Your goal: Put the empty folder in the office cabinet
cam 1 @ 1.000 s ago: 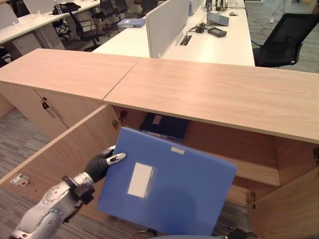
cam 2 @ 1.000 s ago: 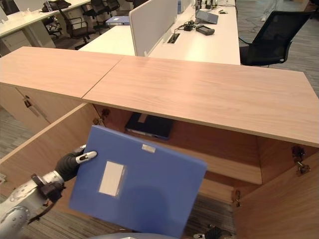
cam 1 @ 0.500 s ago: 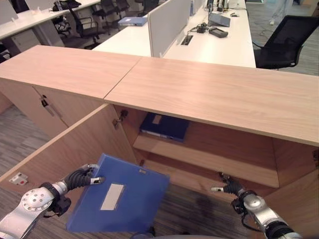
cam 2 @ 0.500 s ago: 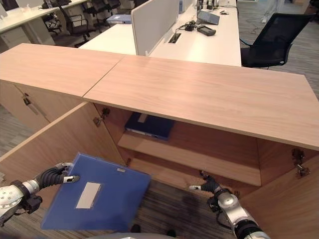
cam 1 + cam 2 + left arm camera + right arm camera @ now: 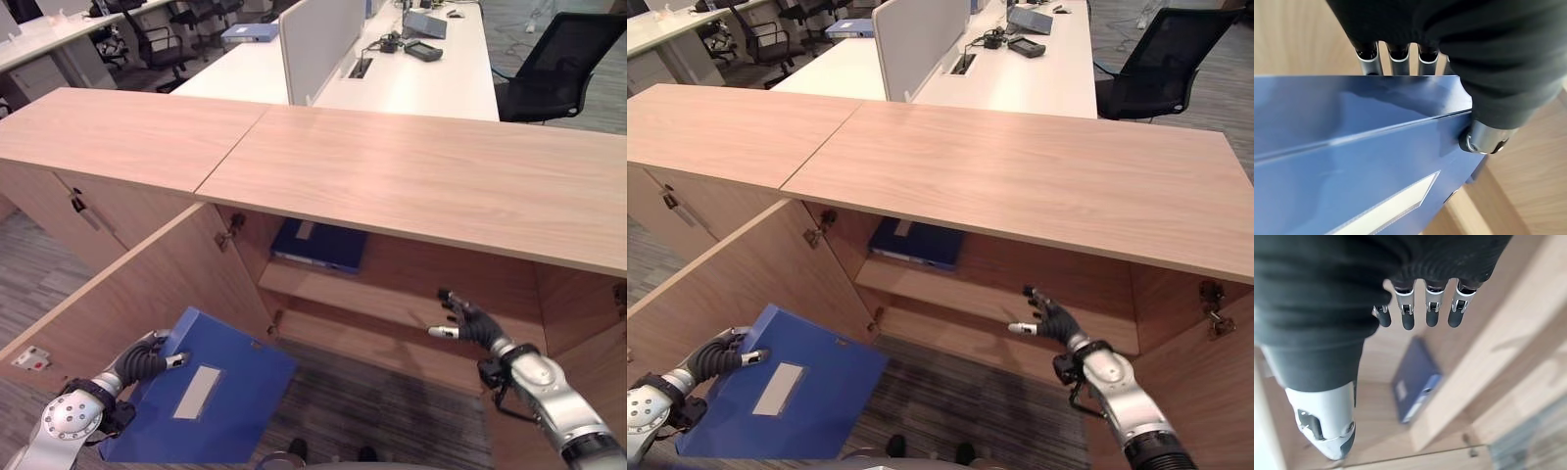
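Blue folder (image 5: 201,399) hangs low in front of the open cabinet (image 5: 411,304), beside its left door; my left hand (image 5: 147,358) pinches its top corner, while my right hand (image 5: 464,321) hovers relaxed, holding nothing, before the shelf carrying a dark folder (image 5: 320,245)

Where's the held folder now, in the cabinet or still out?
Out. The left hand grips the folder low in front of the open cabinet, beside its door.

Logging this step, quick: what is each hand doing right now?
Left hand: shut on the blue folder.
Right hand: open, holding nothing.
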Robot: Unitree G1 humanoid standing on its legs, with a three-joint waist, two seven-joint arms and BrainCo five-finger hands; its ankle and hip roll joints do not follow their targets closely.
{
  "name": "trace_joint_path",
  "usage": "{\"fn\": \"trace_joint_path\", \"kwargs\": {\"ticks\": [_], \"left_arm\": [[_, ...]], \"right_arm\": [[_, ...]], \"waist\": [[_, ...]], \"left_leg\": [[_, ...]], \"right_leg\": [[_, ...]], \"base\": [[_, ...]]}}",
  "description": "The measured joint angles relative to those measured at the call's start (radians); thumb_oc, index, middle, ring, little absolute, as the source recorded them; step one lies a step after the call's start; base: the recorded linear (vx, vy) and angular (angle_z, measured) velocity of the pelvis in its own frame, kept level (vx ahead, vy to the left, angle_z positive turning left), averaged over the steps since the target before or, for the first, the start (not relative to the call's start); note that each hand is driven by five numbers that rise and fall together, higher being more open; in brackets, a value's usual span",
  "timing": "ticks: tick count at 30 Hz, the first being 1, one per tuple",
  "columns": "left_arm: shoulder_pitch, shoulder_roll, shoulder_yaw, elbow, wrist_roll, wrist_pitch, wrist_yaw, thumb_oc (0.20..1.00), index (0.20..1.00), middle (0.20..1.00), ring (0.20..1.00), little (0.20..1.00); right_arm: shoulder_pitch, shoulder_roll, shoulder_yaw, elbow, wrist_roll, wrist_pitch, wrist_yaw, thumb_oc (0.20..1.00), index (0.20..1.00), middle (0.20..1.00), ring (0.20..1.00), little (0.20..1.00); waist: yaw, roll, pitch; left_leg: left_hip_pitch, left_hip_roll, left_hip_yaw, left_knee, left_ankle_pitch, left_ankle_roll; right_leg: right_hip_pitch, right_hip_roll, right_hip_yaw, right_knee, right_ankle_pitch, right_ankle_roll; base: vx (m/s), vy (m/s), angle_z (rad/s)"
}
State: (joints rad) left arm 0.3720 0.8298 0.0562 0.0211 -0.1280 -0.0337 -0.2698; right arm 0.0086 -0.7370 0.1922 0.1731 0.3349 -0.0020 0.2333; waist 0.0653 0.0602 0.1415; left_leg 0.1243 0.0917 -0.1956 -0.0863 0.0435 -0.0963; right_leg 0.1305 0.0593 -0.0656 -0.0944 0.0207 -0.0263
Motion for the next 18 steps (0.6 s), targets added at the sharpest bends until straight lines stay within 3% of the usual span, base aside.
{"fn": "trace_joint_path", "kwargs": {"ticks": [2,7,18], "left_arm": [[-0.012,0.000,0.000,-0.028,-0.028,-0.001,-0.004,0.200,0.200,0.200,0.200,0.200],[-0.113,-0.003,-0.021,-0.136,-0.077,-0.021,-0.007,0.200,0.200,0.200,0.200,0.200],[-0.171,0.006,-0.026,-0.132,-0.171,-0.022,-0.021,0.200,0.200,0.200,0.200,0.200]], "right_arm": [[-0.021,-0.009,0.012,-0.008,-0.001,0.000,0.027,1.000,1.000,1.000,1.000,1.000],[-0.176,-0.006,0.230,0.001,-0.022,0.011,0.084,1.000,1.000,1.000,1.000,1.000],[-0.310,0.023,0.336,-0.016,-0.021,0.014,0.132,1.000,1.000,1.000,1.000,1.000]], "waist": [[0.003,-0.007,0.003],[0.012,-0.013,0.008],[0.033,-0.012,0.008]], "left_leg": [[0.000,0.000,0.001,-0.001,0.000,0.000],[0.000,0.000,-0.001,0.000,0.000,0.000],[0.002,-0.001,-0.003,0.001,0.001,-0.001]], "right_leg": [[-0.001,0.000,0.000,0.000,0.003,0.004],[0.001,0.001,-0.002,0.000,0.003,0.005],[0.010,0.000,-0.005,0.000,0.003,0.004]], "base": [[0.00,0.000,0.00],[0.00,0.000,0.00],[0.00,0.000,0.00]]}}
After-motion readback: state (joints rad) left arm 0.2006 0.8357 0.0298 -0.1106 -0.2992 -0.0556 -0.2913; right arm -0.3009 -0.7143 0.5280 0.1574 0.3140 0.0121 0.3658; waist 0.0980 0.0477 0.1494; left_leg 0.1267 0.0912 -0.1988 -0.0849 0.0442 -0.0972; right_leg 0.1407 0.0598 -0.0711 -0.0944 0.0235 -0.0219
